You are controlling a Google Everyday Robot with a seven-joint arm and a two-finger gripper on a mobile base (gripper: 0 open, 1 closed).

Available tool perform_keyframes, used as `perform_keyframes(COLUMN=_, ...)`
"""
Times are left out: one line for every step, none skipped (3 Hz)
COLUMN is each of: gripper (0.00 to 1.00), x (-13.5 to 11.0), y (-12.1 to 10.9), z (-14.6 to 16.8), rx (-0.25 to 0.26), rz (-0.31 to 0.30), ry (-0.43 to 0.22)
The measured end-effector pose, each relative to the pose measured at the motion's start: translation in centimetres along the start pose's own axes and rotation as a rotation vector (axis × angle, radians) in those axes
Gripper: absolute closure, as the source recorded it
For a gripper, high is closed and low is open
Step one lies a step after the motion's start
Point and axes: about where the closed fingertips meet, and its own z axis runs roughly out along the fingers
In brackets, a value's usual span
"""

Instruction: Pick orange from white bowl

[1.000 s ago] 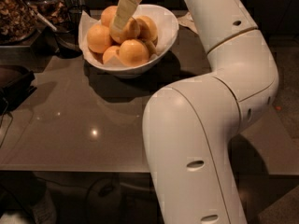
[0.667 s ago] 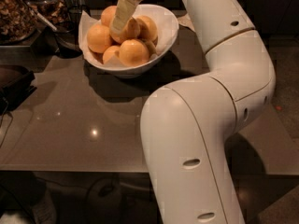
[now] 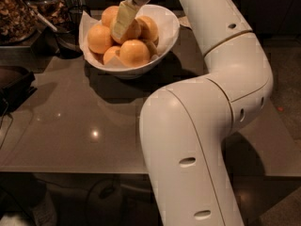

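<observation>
Since the frame one second earlier, the near link of the arm has shifted slightly toward the left of the view. The end effector has moved slightly lower, and the white bowl occupies the same position as before.

Orange: round, smooth-skinned and pale orange, with a dull sheen on its upper side. It sits at the centre of the pile inside the white bowl, raised above the fruit around it. Its left portion is covered by the end effector.

End effector: reaches down from the top edge of the view, tilted to the lower left. Its pale, flat tip lies across the orange. Whether it is wide, narrow or holding the fruit cannot be told from this view.

Other oranges: near-identical in colour and finish, packed touching one another to the left, right, front and rear of the orange.

White bowl: deep and glossy, with an uneven rim that rises at the left and right. It stands on the far part of the grey counter and casts a dark shadow in front.

Jars: dark, at the upper left, the nearest one close beside the white bowl.
</observation>
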Motion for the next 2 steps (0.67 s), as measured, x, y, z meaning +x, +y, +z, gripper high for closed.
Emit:
perform_keyframes(gripper=0.31, x=0.7, y=-0.2, z=0.6, rx=-0.01, rz=0.015, ry=0.008)
perform_keyframes(gripper=0.31, x=1.5, y=-0.1, z=1.9, rx=-0.036, rz=0.034, ry=0.014)
